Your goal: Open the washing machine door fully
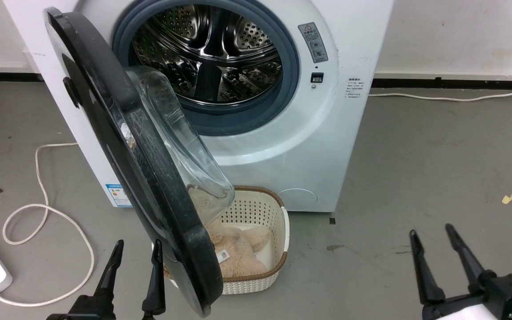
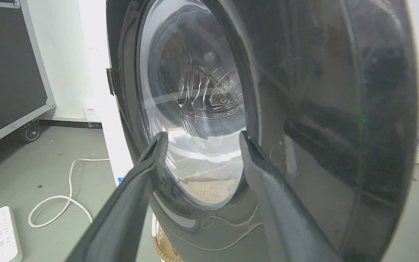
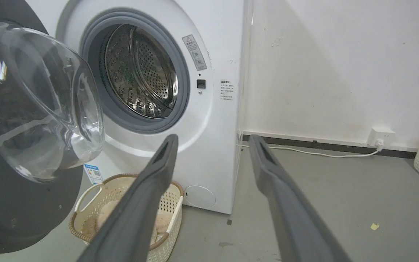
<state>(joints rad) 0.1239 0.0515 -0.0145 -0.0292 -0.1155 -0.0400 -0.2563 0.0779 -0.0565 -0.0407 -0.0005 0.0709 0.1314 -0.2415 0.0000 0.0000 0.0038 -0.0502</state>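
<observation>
Plainly, the large round glossy black washing machine door (image 1: 118, 133) stands swung out from the big white front-loading washing machine (image 1: 309, 146), hinged at the head view's left and seen almost edge-on. Its bulging clear glass bowl (image 1: 180, 151) faces the open steel drum (image 1: 207, 49). The door's lower edge hangs over a cream perforated basket with a brown woven rim (image 1: 265, 213), which sits on the grey floor against the machine's front and holds something beige and fluffy.

The left gripper (image 1: 138, 243) is spread, its two dark fingers well apart with nothing between them. It sits just beside the door's lower outer face — whether a finger touches the black surface I cannot tell. In the left wrist view its fingers (image 2: 151, 163) point at the glass centre of the door (image 2: 322, 109).

The right gripper (image 1: 430, 229) is likewise spread and empty — well apart from the machine, over bare floor.
</observation>
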